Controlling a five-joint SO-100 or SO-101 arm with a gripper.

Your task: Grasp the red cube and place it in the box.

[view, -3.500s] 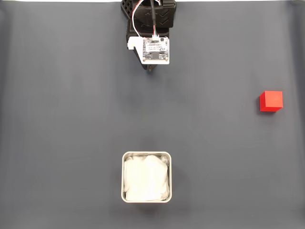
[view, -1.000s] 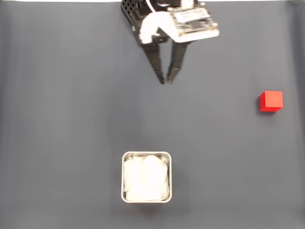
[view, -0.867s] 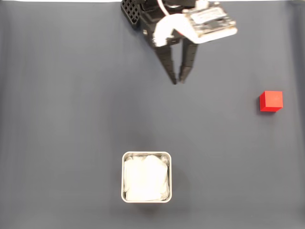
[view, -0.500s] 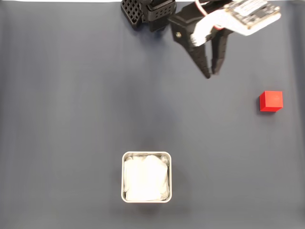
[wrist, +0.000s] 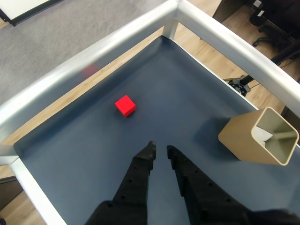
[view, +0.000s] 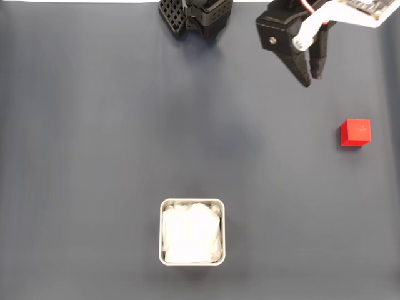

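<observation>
end effector (view: 311, 80) (nearly closed) well apart from red cube (view: 355, 132)

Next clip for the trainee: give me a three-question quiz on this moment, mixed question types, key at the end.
1. True or false: the red cube already lies in the box.
2. In the fixed view, the end effector is: A) over the box, B) up and to the left of the cube, C) touching the cube.
3. Fill in: the end effector's fingers hold ____.

Key:
1. False; it sits on the dark mat, far right of the box.
2. B.
3. Nothing; in the wrist view the narrow gap between them is bare.
</observation>
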